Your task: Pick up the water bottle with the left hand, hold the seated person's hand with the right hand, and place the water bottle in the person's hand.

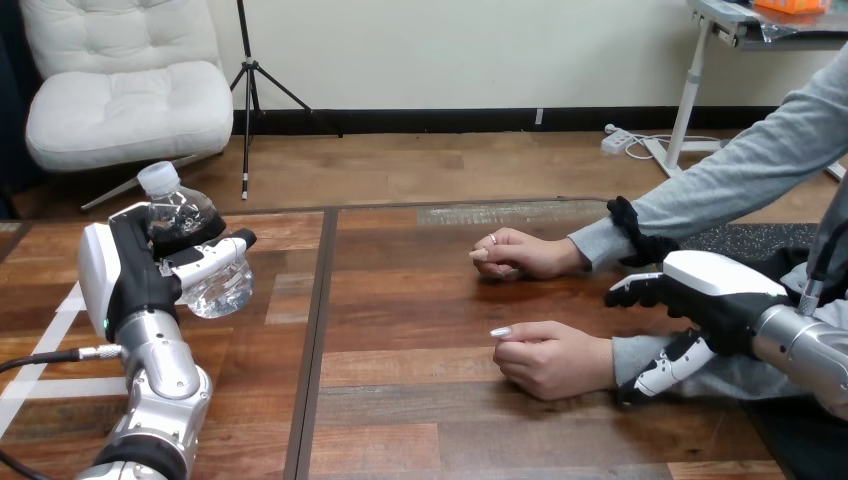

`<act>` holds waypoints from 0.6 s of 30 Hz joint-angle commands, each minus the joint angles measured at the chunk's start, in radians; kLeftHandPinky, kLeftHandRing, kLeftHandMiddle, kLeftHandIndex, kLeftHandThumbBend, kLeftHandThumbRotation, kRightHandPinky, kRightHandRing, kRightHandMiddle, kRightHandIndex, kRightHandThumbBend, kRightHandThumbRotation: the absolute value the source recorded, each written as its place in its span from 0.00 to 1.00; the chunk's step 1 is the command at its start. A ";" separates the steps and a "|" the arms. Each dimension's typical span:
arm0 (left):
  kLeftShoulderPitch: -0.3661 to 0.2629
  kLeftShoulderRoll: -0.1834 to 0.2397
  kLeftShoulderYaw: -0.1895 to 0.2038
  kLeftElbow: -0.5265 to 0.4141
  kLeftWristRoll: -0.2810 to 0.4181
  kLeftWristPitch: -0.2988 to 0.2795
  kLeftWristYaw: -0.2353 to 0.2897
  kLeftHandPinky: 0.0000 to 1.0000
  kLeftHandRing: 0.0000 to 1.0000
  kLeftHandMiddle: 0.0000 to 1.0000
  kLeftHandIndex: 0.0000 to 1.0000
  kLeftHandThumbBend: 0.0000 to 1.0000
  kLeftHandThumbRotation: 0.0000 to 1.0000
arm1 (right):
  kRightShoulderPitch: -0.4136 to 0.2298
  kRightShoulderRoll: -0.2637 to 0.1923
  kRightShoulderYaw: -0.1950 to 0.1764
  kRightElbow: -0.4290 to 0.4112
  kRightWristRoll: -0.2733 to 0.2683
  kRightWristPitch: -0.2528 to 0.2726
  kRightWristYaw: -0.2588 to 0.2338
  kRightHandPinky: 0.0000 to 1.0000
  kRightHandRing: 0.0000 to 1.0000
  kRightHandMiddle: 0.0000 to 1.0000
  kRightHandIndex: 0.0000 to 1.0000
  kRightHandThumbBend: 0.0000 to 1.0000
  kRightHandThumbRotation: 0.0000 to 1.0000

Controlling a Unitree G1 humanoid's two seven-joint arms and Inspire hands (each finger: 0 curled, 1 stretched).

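My left hand (pixel 135 275) is raised above the table's left part and is shut on a clear water bottle (pixel 215 285) with a white cap, which leans to the upper left. The person's two hands rest on the table at the right, both loosely curled: the farther hand (pixel 525 253) and the nearer hand (pixel 550 358). My right hand (pixel 715 295) is by the nearer hand's grey sleeve. Its fingers point left above the sleeve and its thumb reaches down in front of it. The fingers look relaxed and are not closed round the wrist.
A dark seam (pixel 318 340) runs down the wooden table (pixel 420 420) between the bottle and the person's hands. White tape strips (pixel 45 350) lie on the table's left part under my left arm.
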 commanded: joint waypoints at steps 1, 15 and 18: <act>-0.062 0.009 -0.003 -0.056 0.009 -0.015 0.009 0.29 0.34 0.39 0.47 0.77 0.00 | -0.097 -0.029 0.010 0.000 -0.006 0.007 -0.019 0.74 0.84 0.85 0.82 1.00 0.33; -0.063 0.008 -0.002 -0.057 0.007 -0.010 0.010 0.23 0.29 0.35 0.47 0.77 0.00 | -0.112 -0.015 0.035 0.035 -0.016 0.012 -0.033 0.73 0.83 0.84 0.82 1.00 0.34; -0.063 0.008 -0.002 -0.057 0.007 -0.008 0.009 0.23 0.29 0.35 0.47 0.77 0.00 | -0.115 -0.012 0.041 0.043 -0.020 0.014 -0.034 0.73 0.83 0.84 0.82 1.00 0.34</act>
